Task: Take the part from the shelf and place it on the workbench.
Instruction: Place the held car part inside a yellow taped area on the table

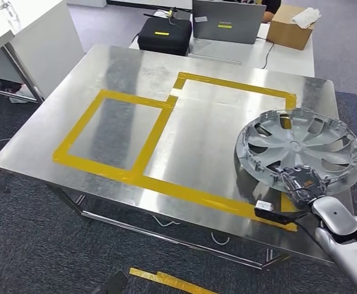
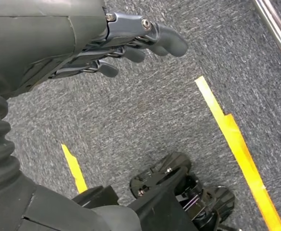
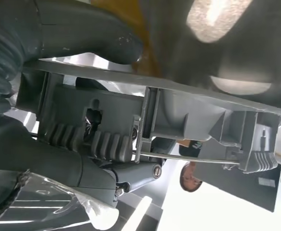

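Right hand (image 1: pixel 301 181) grips hubcap (image 1: pixel 299 144) (tilted) over workbench (image 1: pixel 120 73).

Right hand (image 1: pixel 301 182) clamped with thumb opposing fingers (image 3: pixel 106 147), left hand (image 2: pixel 95 48) hanging, fingers loosely extended

Your right arm (image 1: pixel 347 236) is a smooth silver shell with a small dark dot on its upper face, and a black cable runs along its underside. A small black box with a white label sits beside the wrist. Your right hand (image 1: pixel 301 182) is dark grey, mechanical, with an orange spot. Your left hand (image 2: pixel 131 43) has dark metal fingers (image 2: pixel 167 41) with silver screw heads, thin linkage rods, and a ribbed grey cover behind.
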Robot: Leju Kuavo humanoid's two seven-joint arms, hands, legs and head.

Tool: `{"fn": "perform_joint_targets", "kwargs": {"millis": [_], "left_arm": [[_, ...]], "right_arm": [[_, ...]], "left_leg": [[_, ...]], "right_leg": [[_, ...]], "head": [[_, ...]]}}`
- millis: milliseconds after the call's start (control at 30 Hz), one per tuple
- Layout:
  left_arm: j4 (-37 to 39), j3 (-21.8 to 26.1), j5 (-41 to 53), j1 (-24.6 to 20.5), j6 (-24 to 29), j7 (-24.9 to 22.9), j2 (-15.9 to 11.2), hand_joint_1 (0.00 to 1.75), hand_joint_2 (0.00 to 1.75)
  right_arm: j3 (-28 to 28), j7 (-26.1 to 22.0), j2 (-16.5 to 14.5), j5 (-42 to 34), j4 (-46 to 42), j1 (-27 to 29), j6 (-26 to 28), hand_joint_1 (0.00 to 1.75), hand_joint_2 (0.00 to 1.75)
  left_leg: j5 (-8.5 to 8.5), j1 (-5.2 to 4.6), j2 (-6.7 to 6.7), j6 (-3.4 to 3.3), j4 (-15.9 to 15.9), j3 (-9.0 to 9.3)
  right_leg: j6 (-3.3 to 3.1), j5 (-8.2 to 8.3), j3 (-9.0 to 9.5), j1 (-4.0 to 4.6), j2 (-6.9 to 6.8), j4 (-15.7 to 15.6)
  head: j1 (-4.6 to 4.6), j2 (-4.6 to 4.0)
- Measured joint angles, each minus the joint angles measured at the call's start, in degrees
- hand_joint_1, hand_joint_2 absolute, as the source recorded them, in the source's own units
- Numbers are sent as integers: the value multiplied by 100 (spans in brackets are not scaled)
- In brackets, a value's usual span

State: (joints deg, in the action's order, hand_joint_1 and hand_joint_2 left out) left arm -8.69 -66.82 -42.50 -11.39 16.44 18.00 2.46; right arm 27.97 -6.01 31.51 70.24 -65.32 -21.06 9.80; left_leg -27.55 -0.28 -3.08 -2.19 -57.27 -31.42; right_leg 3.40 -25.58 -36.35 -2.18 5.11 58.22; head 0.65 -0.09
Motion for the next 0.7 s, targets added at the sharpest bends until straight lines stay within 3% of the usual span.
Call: {"fn": "perform_joint_targets", "kwargs": {"millis": [33,100,167,200,233,300,367,467,533,633,667,700], "left_arm": [[-2,-15,5,-5,-7,-7,11,0,175],[-3,-41,24,3,-13,-24,22,0,175],[-3,-68,42,22,-16,-41,32,0,175],[-3,-79,45,27,-18,-47,38,0,175],[-3,-87,46,27,-18,-49,43,0,175],[-3,-96,47,19,-18,-53,54,0,175],[-3,-109,52,8,-17,-61,59,0,175],[-3,-146,92,5,-5,-113,61,0,175],[-3,-169,119,0,32,-150,58,0,175],[-3,-206,169,-6,146,-261,55,0,175],[-3,-221,185,-4,180,-304,56,0,175],[-3,-238,196,-2,207,-342,56,0,175]], "right_arm": [[87,17,-54,35,131,-92,92,175,175],[270,30,-197,113,349,-260,284,175,175],[463,45,-358,183,492,-346,431,175,175],[554,58,-432,204,543,-361,473,175,175],[624,70,-488,212,579,-373,491,175,175],[726,85,-559,217,631,-419,517,175,175],[796,75,-602,221,670,-488,571,175,175],[925,57,-731,276,712,-538,746,175,175],[1013,70,-830,309,730,-558,843,175,175],[1121,86,-956,320,745,-568,1013,175,175],[1158,85,-987,327,752,-555,1088,175,175],[1192,83,-1009,339,758,-536,1174,175,175]], "left_leg": [[48,6,41,-33,48,-4],[100,-7,137,-77,81,-43],[122,-26,227,-85,72,-91],[131,-32,263,-82,66,-107],[136,-34,290,-76,59,-118],[131,-38,329,-53,23,-133],[121,-61,345,-4,-41,-171],[146,-60,361,82,-72,-215],[30,-41,354,147,-204,-267],[-514,1,338,251,-1168,-665],[-646,16,338,268,-1516,-811],[-676,26,338,275,-1700,-883]], "right_leg": [[12,-106,-76,11,-142,128],[24,-491,-363,28,-416,763],[48,-768,-611,28,-469,1421],[56,-767,-606,28,-475,1505],[60,-660,-472,28,-484,1341],[55,-382,11,29,-526,598],[9,-279,360,47,-556,32],[-104,-262,400,75,-540,-55],[-169,-226,388,60,-534,-68],[-231,-189,348,45,-531,-74],[-239,-182,333,46,-529,-73],[-242,-178,324,47,-526,-72]], "head": [[-17,0],[-46,0],[-51,0],[-50,0],[-50,0],[-51,0],[-50,0],[-49,0],[-39,0],[-16,0],[-18,0],[-17,0]]}}
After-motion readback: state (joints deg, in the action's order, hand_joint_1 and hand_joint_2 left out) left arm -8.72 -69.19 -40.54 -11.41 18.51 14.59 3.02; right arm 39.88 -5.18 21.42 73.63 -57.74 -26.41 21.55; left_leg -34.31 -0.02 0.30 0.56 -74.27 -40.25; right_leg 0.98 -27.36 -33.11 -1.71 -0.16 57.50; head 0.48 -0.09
